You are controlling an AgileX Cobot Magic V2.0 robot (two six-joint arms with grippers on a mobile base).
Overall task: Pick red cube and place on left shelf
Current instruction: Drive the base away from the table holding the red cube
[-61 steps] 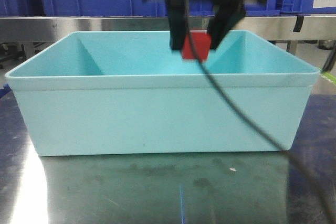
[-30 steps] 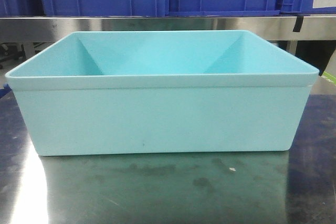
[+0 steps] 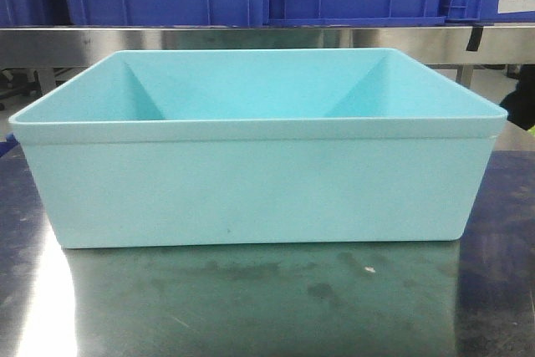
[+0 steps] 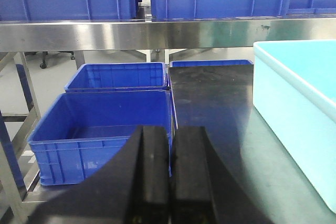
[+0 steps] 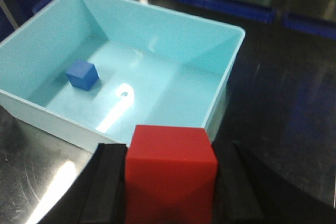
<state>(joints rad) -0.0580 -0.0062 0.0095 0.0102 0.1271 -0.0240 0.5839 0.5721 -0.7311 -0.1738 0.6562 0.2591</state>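
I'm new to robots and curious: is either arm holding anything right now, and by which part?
The right gripper clamps the red cube by its two opposite side faces. The left gripper is shut, holding nothing.

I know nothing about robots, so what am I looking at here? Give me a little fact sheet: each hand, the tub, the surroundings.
Right fingers: closed on the red cube
Left fingers: pressed together, holding nothing
Turquoise tub: sits on the dark steel table
Inside the tub: one blue cube
Steel shelf: behind the table, with blue crates above and below its rail
Red cube on the shelf: not yet
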